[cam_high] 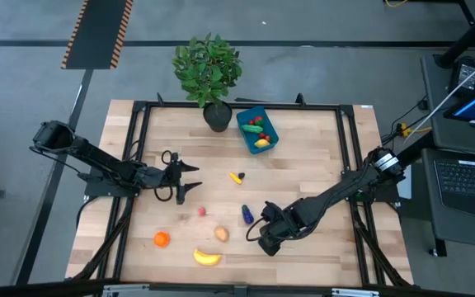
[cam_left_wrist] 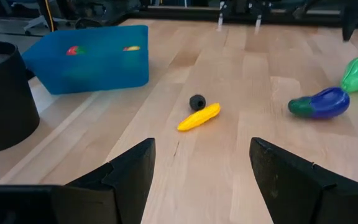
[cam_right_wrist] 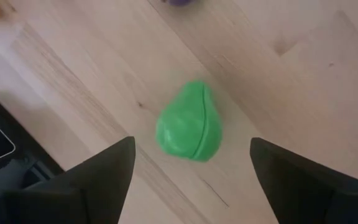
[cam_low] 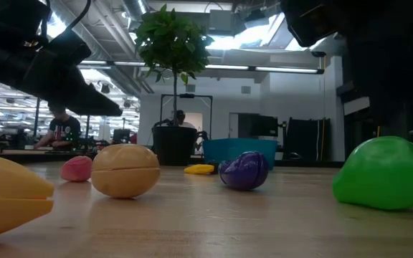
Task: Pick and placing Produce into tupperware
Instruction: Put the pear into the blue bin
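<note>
Two arms: both over the counter (cam_high: 303, 140), neither carrying anything.
Counter: pale wood, with loose produce mostly in its 6 o'clock half and the container near 12 o'clock.
Potted plant (cam_high: 209, 70): leafy, in a dark pot at the 12 o'clock edge, touching or just beside the tupperware.
Right gripper (cam_high: 264, 245): hovers at about 5 o'clock directly over the green pear-shaped fruit (cam_right_wrist: 189, 122); jaws spread wide and empty, one finger on each side of the fruit.
Left gripper (cam_high: 190, 180): waits at about 9 o'clock, pointing toward the centre; jaws well apart and empty.
Tupperware (cam_high: 257, 129): blue, open-topped, at about 12 o'clock, already holding a few red, green and yellow pieces.
Banana (cam_high: 207, 257): near the 6 o'clock edge.
Orange (cam_high: 162, 239): at about 7 o'clock.
Potato (cam_high: 221, 233): tan, just above the banana.
Eggplant (cam_high: 246, 214): purple, just beside the right gripper.
Yellow piece (cam_high: 236, 176): near the centre, a small dark bit touching it.
Pink piece (cam_high: 201, 212): small, near the potato.
Risk: the rounded green fruit may squirt out or roll if the jaws close off-centre; a low descent could also nudge the eggplant nearby.
Writing: none legible.
</note>
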Controlling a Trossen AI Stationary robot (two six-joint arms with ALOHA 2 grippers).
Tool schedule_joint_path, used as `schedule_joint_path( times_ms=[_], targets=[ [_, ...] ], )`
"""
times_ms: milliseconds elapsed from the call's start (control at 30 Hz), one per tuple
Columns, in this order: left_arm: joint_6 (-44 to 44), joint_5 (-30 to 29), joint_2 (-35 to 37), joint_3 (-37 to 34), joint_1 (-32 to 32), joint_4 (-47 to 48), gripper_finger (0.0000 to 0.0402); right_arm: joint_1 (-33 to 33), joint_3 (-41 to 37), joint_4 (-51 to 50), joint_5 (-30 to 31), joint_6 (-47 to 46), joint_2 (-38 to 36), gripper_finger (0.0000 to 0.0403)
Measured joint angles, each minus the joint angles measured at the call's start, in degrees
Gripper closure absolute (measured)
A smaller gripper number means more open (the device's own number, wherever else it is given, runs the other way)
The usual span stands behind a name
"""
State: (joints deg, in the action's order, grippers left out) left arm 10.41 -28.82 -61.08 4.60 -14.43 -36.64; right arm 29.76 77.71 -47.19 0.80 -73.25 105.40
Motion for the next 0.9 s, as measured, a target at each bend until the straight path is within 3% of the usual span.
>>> schedule_joint_path(
  times_ms=[900],
  targets=[
    [0.17, 1.18, 0.0, 0.0, 0.01, 1.73, 0.0149, 0.09, -0.26, 3.86, -2.16, -0.14, 6.69, 0.0084]
  ],
)
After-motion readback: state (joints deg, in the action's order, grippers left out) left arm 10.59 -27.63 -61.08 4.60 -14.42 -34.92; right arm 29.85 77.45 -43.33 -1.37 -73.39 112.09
